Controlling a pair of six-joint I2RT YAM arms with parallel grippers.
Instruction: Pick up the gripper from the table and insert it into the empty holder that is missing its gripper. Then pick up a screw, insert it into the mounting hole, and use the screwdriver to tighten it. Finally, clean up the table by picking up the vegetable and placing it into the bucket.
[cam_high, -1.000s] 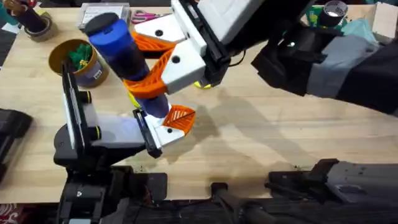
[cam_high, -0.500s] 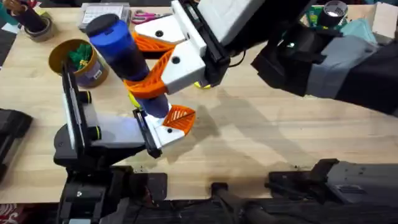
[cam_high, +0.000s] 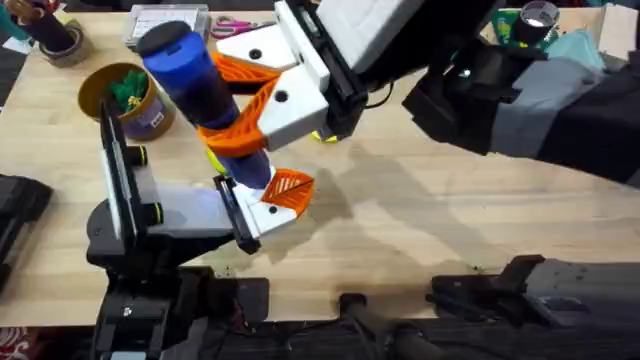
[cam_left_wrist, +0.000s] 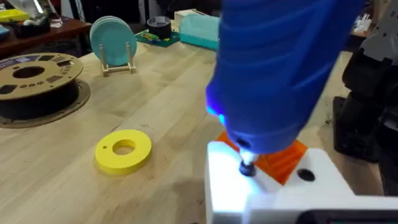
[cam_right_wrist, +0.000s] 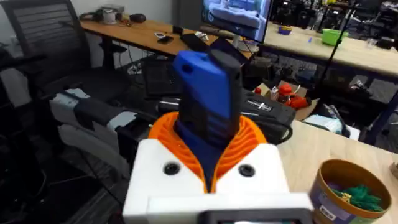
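Overhead, the right gripper is clamped on the screwdriver — orange pads either side of its blue body. Its bit meets the holder (lit white beneath the tip). Whether the left gripper's claw is apart or together, I cannot tell. The bucket stands beside the left arm.

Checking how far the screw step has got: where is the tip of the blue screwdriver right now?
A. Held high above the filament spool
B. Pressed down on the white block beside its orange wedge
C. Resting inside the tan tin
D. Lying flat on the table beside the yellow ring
B: in the left wrist view the screwdriver has its dark bit on the lit white block next to the orange wedge, while the right claw grips its body.
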